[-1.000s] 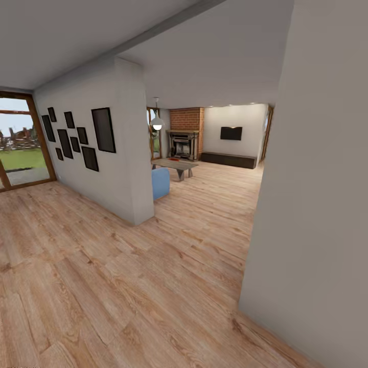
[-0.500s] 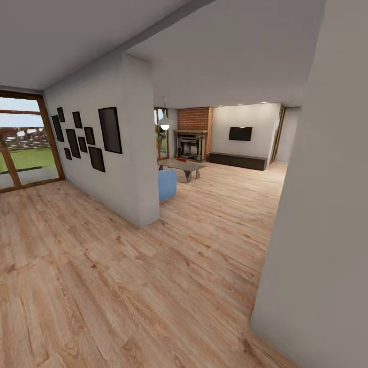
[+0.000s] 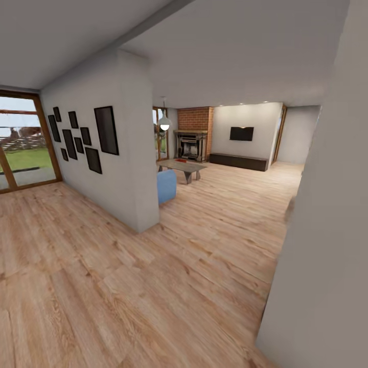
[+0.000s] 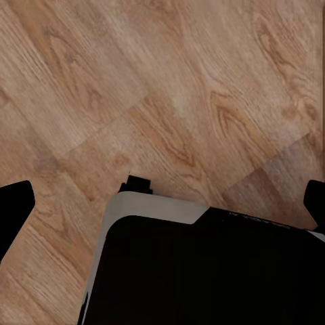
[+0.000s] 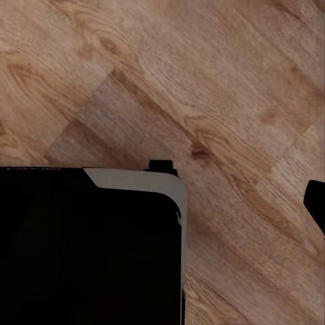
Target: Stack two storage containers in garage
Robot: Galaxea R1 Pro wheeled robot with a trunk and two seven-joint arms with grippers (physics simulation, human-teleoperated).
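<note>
**Robot in transit toward the living room, arms stowed**

The bins are not identifiable at this moment. A small red patch on the coffee table (image 3: 181, 164) may be one of them, but it is too small to tell. The living room (image 3: 225, 168) lies ahead through the opening, past the blue sofa (image 3: 166, 185), with a brick fireplace (image 3: 191, 138) and a wall screen (image 3: 241, 133) at its far end. A partition wall (image 3: 120, 153) hung with dark frames (image 3: 106, 130) divides it from the hall; a near wall (image 3: 327, 245) crowds the head view's right, so the passage calls for a careful line.

Both wrist cameras look straight down at the plank floor (image 4: 176, 88) and the robot's dark base (image 4: 203, 271), which suggests the arms hang lowered for travel. In the left wrist view, dark fingertips (image 4: 13, 210) sit at opposite edges, so the left claw (image 4: 162, 210) stands spread wide and empty. The right claw shows one tip (image 5: 315, 200); its state cannot be told.

No writing or label is legible.
</note>
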